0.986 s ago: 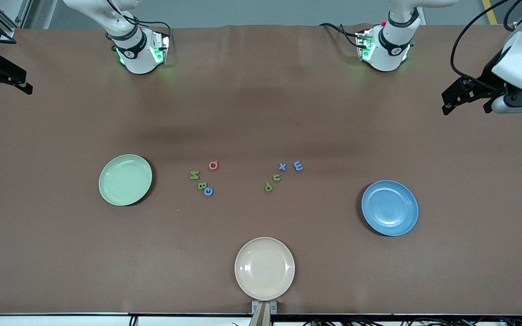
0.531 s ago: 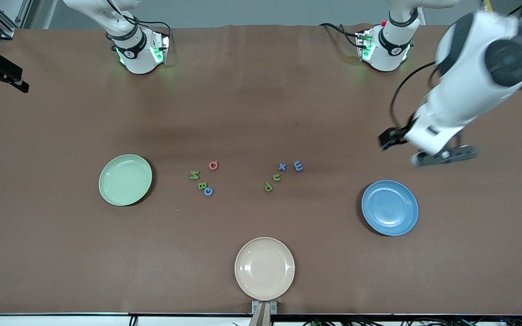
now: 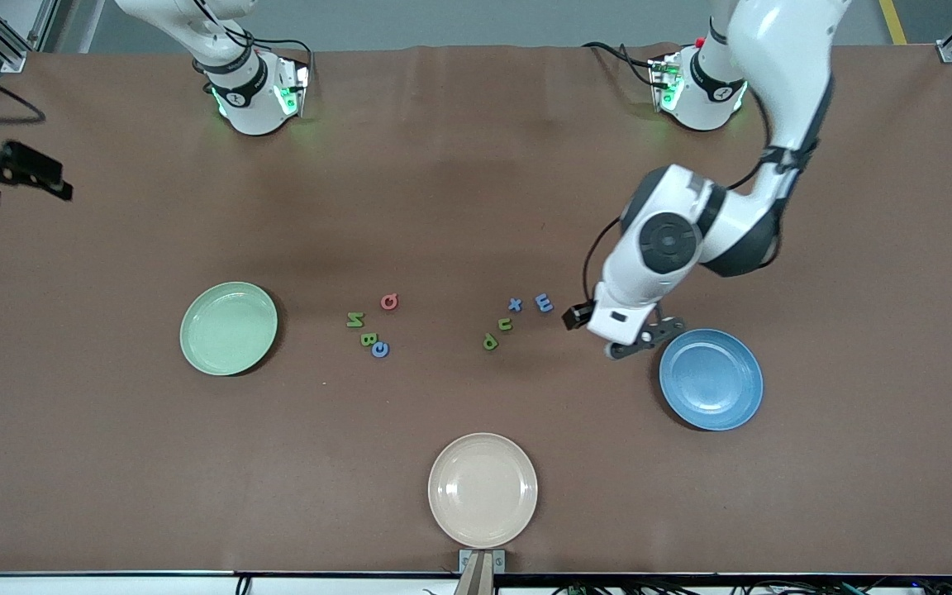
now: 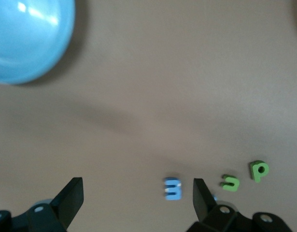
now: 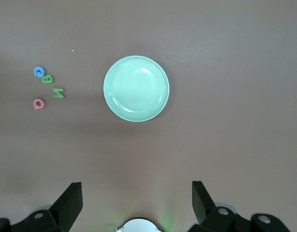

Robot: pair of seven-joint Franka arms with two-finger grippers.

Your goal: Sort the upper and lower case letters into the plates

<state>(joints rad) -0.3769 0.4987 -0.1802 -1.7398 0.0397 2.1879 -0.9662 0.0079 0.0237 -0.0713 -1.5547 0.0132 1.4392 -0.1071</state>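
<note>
With jaws spread wide, the left gripper (image 3: 608,332) is held over bare table between the blue plate (image 3: 711,379) and the blue E (image 3: 544,302) at mid-frame, whose crowding neighbours risk being nudged; the right gripper (image 3: 30,173), also spread, waits upper left.

Even, soft light falls from overhead; the brown table (image 3: 459,207) shows broad dim smudges of shadow and no hard glare. The blue plate (image 4: 27,38), just off the left gripper (image 4: 137,195), carries white highlights and casts a soft shadow, and that wrist view is blurred. The right wrist view is crisp.
</note>
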